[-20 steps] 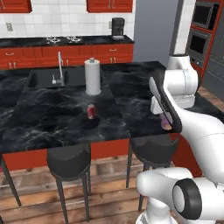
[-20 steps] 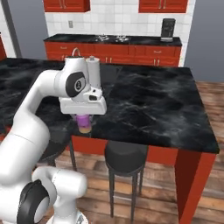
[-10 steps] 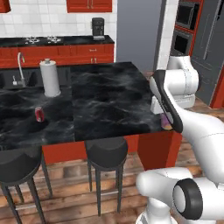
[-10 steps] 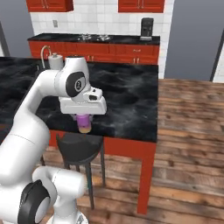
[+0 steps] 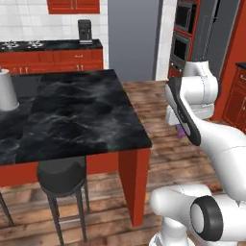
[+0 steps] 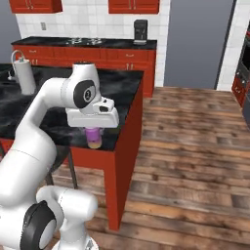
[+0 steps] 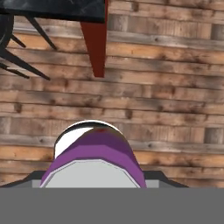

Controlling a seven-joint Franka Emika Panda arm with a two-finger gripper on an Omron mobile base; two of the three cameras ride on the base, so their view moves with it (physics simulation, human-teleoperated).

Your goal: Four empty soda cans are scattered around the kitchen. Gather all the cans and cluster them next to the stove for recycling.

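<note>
Below the white hand, at 6 o'clock, the gripper point(image 6: 93, 131) grasps the pink-purple cylindrical soda can point(image 6: 93, 137); it should stay upright while driving toward the black stove point(image 6: 83, 41).

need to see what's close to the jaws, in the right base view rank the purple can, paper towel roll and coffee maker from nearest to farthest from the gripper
1. Purple can: held in the gripper, hanging just below the hand.
2. Paper towel roll: on the island, off to the left in the picture.
3. Coffee maker: on the back counter by the tiled wall, beyond the island.
</note>
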